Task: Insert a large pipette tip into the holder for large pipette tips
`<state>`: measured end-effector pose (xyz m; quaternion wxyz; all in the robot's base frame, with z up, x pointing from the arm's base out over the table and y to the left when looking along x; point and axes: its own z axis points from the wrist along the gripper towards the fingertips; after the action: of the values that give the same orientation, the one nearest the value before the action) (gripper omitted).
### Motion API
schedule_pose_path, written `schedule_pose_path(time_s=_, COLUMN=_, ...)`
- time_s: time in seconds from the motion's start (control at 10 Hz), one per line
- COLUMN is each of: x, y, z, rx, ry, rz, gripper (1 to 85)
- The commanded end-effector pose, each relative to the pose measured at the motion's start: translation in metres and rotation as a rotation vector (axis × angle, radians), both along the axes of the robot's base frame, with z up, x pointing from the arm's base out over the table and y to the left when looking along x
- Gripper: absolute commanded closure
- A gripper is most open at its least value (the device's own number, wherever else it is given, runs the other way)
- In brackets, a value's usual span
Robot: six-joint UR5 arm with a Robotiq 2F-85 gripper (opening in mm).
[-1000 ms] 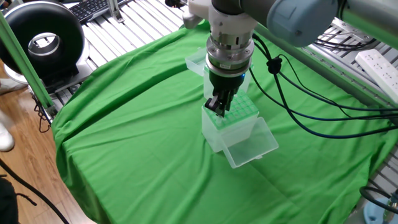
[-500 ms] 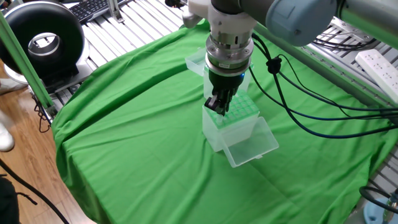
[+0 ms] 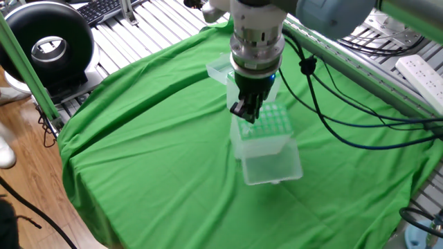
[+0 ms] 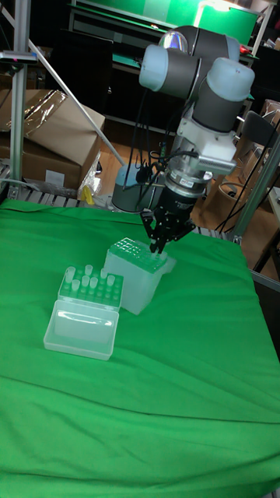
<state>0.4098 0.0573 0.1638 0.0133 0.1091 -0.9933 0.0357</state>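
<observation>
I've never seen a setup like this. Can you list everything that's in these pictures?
cloth: one, bright green, covering the table
holder for large pipette tips: one, translucent with a green grid top, middle of the cloth, its clear lid folded open
second tip box: one, translucent with a paler top, clear tips standing in it, beside the holder
ring-shaped device: one, black, off the table at upper left
keyboard: one, black, behind the table
power strip: one, white, far right
cardboard boxes: brown, on the floor behind
cables: several, black, hanging from the arm
robot arm: one, grey, reaching down over the holder
gripper: one, black, at the holder's top; whether it holds a tip is unclear
</observation>
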Motion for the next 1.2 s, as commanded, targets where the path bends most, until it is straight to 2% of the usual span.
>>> schedule_pose_path(time_s=0.0, x=-0.005, y=0.001, z=0.024, rx=0.011, ry=0.024, rz=-0.011, gripper=84.7)
schedule_pose_path(time_s=0.5, x=-0.005, y=-0.009, z=0.051, rx=0.023, ry=0.075, rz=0.015, gripper=84.7)
schedule_pose_path(time_s=1.1, x=-0.030, y=-0.026, z=0.099, rx=0.035, ry=0.151, rz=0.044, gripper=84.7)
